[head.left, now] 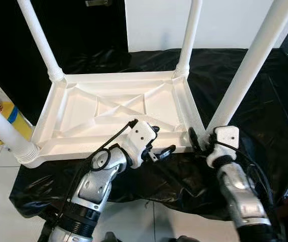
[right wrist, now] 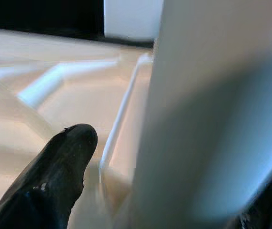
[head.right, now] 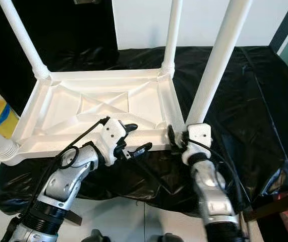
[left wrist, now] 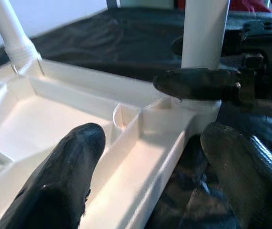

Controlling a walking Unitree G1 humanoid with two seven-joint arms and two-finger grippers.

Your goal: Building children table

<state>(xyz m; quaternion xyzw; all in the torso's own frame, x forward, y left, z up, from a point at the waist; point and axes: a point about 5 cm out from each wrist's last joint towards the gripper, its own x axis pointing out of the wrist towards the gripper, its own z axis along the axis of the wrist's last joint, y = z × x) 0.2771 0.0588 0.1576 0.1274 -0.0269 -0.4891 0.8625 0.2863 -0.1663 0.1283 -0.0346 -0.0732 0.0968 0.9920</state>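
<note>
A white plastic children's table (head.left: 113, 108) lies upside down on a black cloth, with its legs pointing up. My left gripper (head.left: 160, 141) is open at the near rim (left wrist: 145, 162), one finger (left wrist: 59, 181) inside the rim and the other (left wrist: 245, 162) outside it. My right gripper (head.left: 203, 141) is at the base of the near right leg (head.left: 249, 65). It stands open, with a finger (right wrist: 59, 171) on either side of the leg (right wrist: 212, 119) and a gap showing beside it.
The black cloth (head.left: 265, 106) covers a low platform and hangs over its near edge. Three more legs stand at the far left (head.left: 40, 40), far right (head.left: 189, 35) and near left (head.left: 2, 131). A yellow and blue container (head.left: 6, 117) stands on the tiled floor at left.
</note>
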